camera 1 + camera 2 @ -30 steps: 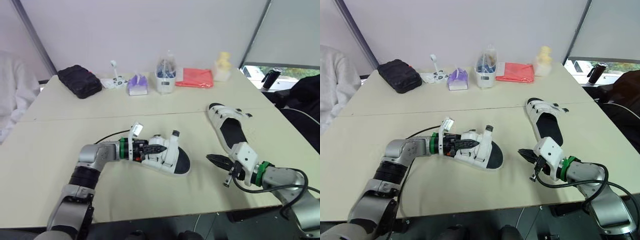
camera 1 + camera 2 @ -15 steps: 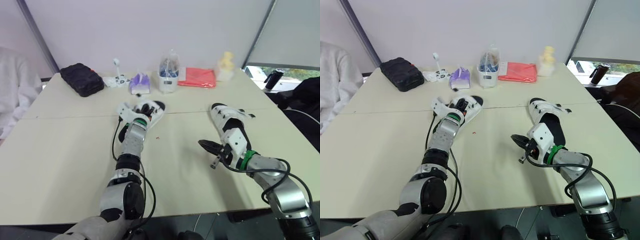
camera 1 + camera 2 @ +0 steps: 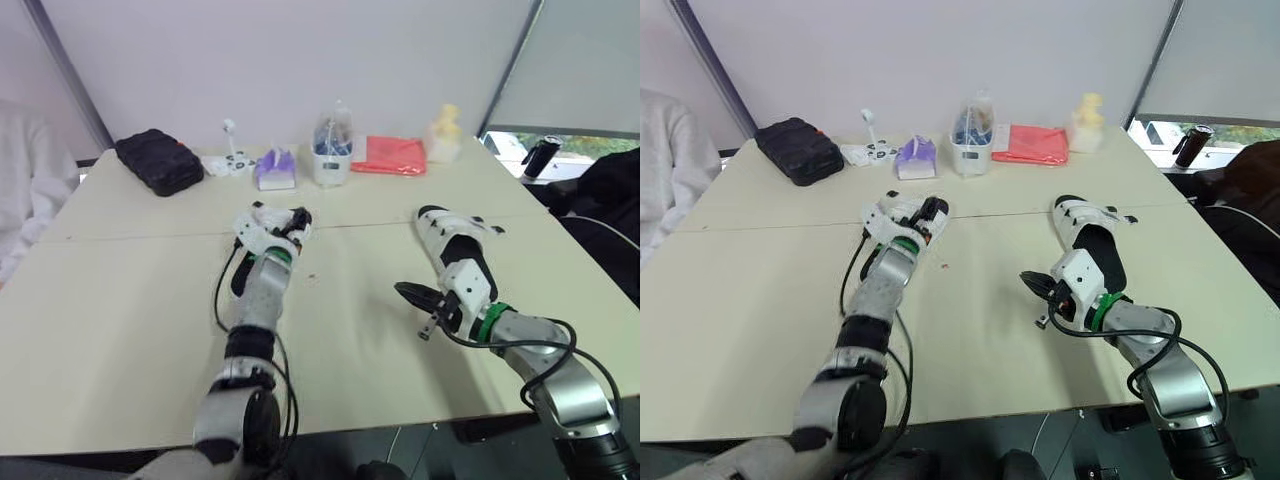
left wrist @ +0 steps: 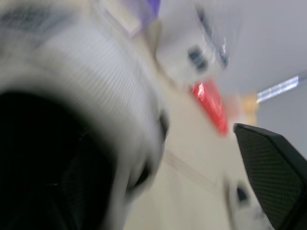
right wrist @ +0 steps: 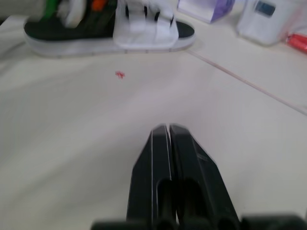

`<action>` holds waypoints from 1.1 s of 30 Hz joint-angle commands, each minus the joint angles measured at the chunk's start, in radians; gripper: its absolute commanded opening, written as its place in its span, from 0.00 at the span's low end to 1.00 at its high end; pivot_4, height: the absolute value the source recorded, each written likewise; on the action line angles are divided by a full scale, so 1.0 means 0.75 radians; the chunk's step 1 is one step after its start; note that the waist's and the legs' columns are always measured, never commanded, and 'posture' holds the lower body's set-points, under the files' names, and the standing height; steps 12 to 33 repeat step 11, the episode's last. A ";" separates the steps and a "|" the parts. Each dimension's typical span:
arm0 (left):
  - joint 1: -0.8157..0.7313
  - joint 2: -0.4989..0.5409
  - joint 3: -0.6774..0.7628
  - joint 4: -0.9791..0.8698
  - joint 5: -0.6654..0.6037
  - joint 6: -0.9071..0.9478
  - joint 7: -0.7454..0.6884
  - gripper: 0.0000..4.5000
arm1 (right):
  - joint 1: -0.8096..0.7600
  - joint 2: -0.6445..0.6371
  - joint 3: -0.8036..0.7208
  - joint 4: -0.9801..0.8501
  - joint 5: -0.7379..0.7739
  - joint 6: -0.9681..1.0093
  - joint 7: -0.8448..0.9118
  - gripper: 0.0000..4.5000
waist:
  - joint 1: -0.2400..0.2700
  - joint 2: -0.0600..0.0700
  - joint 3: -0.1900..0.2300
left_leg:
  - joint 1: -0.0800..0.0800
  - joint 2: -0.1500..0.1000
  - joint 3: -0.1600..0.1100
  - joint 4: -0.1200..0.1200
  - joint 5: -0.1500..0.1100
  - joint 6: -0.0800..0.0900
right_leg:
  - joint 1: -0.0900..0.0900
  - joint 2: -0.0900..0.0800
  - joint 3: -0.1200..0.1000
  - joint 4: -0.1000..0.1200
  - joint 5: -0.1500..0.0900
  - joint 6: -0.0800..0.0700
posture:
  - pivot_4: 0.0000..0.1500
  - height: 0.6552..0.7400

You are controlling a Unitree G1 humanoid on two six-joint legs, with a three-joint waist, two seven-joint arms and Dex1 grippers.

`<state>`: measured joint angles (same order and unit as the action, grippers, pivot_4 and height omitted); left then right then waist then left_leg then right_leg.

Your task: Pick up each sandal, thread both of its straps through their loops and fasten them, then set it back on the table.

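The white sandal with a black footbed (image 5: 144, 34) lies flat on its sole on the cream table (image 3: 120, 300), just by the seam that runs across the tabletop, its white upper arched over the middle of the footbed. The left gripper (image 3: 278, 230) is right at this sandal, at one end of it – we cannot tell whether it has hold of the sandal or merely rests against it.

The 2nd white sandal (image 3: 455, 240) lies well apart on the robot's right side, also flat on the table. Between the 2 sandals the right gripper (image 5: 168, 132) is over bare tabletop, pointing toward the 1st sandal; its 2 black fingers are pressed together with nothing between them. A tiny red speck (image 5: 119, 74) lies on the table near the 1st sandal.

Along the far edge we see a black pouch (image 3: 158, 162), a purple tissue pack (image 3: 275, 170), a clear plastic container (image 3: 332, 155), a flat red packet (image 3: 390, 155) and a pale yellow object (image 3: 444, 132).
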<state>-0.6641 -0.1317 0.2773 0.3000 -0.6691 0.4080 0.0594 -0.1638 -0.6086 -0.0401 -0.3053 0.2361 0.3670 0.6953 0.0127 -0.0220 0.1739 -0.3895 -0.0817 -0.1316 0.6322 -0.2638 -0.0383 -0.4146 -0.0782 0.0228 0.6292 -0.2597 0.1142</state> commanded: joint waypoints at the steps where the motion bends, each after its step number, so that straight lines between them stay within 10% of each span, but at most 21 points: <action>1: 0.202 0.214 -0.146 -0.472 -0.070 0.483 0.020 0.98 | 0.002 -0.004 -0.014 -0.016 0.013 -0.035 0.015 0.00 | -0.002 0.001 0.000 | 0.000 0.000 0.000 0.000 0.000 0.000 | 0.000 0.000 0.000 0.000 0.000 0.000 | 1.00 1.00; 10: 0.817 0.901 -0.182 -1.265 -0.174 0.699 -0.421 0.98 | -0.034 0.052 -0.082 0.080 0.203 0.051 0.081 0.00 | -0.019 0.007 -0.004 | 0.007 0.004 0.005 0.000 0.001 -0.001 | 0.005 0.000 0.002 0.000 0.001 -0.006 | 1.00 1.00; 33: 0.880 0.917 -0.167 -1.272 -0.162 0.671 -0.450 0.98 | -0.034 0.050 -0.089 0.086 0.237 0.081 0.097 0.00 | -0.019 0.007 -0.004 | 0.009 0.004 0.005 0.000 0.000 0.000 | 0.007 0.000 0.002 -0.001 0.001 -0.006 | 1.00 1.00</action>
